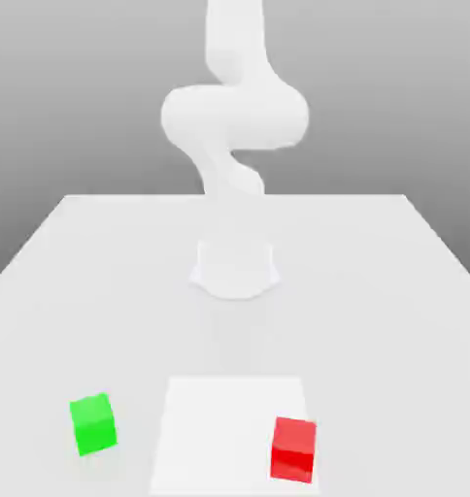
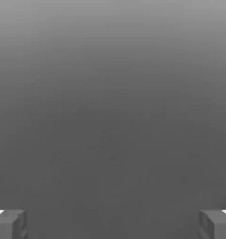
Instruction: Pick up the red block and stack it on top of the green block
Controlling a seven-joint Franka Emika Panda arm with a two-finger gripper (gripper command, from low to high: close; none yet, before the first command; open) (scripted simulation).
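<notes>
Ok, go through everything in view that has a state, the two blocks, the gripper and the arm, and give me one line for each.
red block: resting on the table, free, nothing on it, toward the exterior view's right.
green block: resting on the table, bare on top, apart from the red block, toward the exterior view's left.
gripper: open, fingertips far apart, nothing between them.
arm: raised above the table, away from both blocks.

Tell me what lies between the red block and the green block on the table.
In the exterior view, no object; between the green block and the red block lies a flat, paler square patch of the table.
</notes>
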